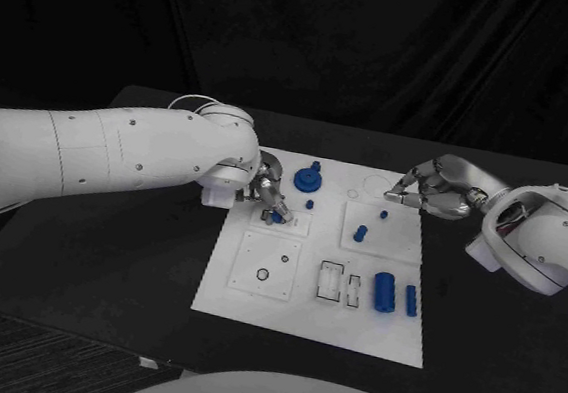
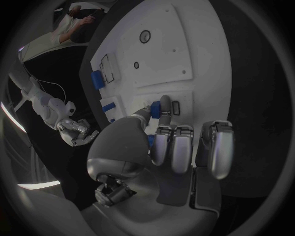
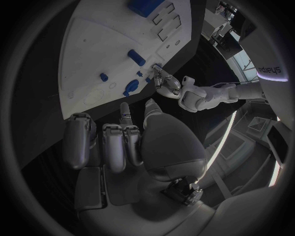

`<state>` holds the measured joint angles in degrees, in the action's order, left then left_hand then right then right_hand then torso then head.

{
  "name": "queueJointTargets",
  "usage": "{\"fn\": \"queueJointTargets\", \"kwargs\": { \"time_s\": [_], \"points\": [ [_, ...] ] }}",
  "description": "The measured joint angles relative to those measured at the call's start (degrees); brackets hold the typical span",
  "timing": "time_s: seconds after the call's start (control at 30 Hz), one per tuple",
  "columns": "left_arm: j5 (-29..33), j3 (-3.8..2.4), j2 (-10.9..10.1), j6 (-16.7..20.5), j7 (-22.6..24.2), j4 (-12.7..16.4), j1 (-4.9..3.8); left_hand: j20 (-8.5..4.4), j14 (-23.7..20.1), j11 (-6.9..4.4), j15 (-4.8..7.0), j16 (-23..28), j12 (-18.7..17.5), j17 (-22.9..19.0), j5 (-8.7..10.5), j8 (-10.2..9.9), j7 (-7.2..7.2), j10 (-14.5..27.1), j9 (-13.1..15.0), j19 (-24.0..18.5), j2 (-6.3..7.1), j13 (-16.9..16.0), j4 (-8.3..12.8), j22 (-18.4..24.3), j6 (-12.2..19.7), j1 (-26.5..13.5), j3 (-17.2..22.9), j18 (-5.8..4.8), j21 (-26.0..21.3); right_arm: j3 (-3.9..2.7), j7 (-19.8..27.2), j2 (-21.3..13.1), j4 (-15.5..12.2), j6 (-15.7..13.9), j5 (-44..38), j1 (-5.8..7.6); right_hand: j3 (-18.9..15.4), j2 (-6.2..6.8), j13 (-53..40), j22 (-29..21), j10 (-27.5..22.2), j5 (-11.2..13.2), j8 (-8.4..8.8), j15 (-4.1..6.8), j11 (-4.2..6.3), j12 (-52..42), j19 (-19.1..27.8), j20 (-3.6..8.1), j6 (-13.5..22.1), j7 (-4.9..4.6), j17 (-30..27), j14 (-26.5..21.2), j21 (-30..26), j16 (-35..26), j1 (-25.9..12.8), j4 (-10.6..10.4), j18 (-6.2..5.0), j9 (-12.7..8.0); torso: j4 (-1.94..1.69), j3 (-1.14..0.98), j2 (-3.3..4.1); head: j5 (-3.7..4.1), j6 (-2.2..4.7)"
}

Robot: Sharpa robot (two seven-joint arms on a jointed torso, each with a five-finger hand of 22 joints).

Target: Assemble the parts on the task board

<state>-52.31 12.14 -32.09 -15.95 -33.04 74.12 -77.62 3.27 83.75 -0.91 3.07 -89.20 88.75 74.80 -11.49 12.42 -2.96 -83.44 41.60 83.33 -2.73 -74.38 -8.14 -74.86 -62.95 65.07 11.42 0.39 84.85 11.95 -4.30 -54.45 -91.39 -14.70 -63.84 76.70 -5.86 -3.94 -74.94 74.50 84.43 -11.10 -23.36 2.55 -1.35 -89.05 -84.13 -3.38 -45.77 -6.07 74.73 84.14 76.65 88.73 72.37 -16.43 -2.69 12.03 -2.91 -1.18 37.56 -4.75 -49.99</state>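
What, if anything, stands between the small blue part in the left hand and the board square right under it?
Nothing visible. The left hand pinches a small blue part just above its square plate on the task board; the other blue parts lie off to the side.

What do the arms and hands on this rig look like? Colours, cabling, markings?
Both arms are smooth white rounded shells with small dark fastener dots. The left arm and right arm each end in a silver metallic hand: left hand, right hand. A thin pale cable loops at each wrist. Dark lettering marks one white arm shell.
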Motion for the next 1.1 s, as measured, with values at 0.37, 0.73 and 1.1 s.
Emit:
{"fn": "queueJointTargets", "kwargs": {
  "time_s": [0.37, 0.73, 1.1],
  "points": [
    [0.0, 0.02, 0.0, 0.9, 0.0, -0.1, 0.07, 0.0, 0.0, 0.0, 0.0, 0.0, 0.0, 0.0, 0.0, 0.0, 0.0, 0.0, 0.0, 0.0, 0.0, 0.0, 0.0, 0.0, 0.0, 0.0, 0.0, 0.0, 0.0, 0.0, 0.0, 0.0, 0.1, 0.0, 0.0, -0.07, 0.0, 0.0, 0.0, 0.0, 0.0, 0.0, 0.0, 0.0, 0.0, 0.0, 0.0, 0.0, 0.0, 0.0, 0.0, 0.0, 0.0, 0.0, 0.0, 0.0, 0.0, 0.0, -0.01, 0.0, -0.02, 0.0, 0.0],
    [0.0, 0.03, 0.5, 1.7, 0.0, -0.3, 0.14, 0.0, 0.0, 0.0, 0.0, 0.0, 0.0, 0.0, 0.68, 0.0, 0.0, 0.0, 0.0, 0.0, 0.0, 0.0, 0.0, 0.0, 0.0, 0.0, 0.0, 0.0, 0.0, 0.0, 0.0, -0.1, 0.2, 0.1, 0.0, -0.12, 0.0, 0.0, 0.0, 0.0, 0.0, 0.0, 0.0, 0.0, 0.0, 0.0, 0.0, 0.0, 0.0, 0.0, 0.0, 0.0, 0.0, 0.0, 0.0, 0.0, 0.0, 0.0, 0.0, -0.01, -0.05, -0.03, 0.0],
    [0.0, -0.12, 0.7, 1.7, 0.0, -0.6, 0.35, 0.01, 0.0, 0.0, 0.0, 0.0, 0.0, 0.0, 1.34, 0.0, 0.0, 0.0, 0.2, 0.0, 0.0, 0.0, 0.0, 0.0, 0.0, 0.0, 0.0, 0.0, 0.0, 0.0, 0.0, -0.1, 0.2, 0.2, 0.0, -0.16, 0.0, 0.0, 0.0, 0.0, 0.0, -0.9, 0.0, 0.0, 0.0, 0.0, 0.0, 0.0, 0.0, 0.0, 0.0, 0.0, 0.0, 0.0, 0.0, 0.0, -0.01, 0.0, 0.02, -0.01, -0.04, 0.06, 0.0]
  ]
}}
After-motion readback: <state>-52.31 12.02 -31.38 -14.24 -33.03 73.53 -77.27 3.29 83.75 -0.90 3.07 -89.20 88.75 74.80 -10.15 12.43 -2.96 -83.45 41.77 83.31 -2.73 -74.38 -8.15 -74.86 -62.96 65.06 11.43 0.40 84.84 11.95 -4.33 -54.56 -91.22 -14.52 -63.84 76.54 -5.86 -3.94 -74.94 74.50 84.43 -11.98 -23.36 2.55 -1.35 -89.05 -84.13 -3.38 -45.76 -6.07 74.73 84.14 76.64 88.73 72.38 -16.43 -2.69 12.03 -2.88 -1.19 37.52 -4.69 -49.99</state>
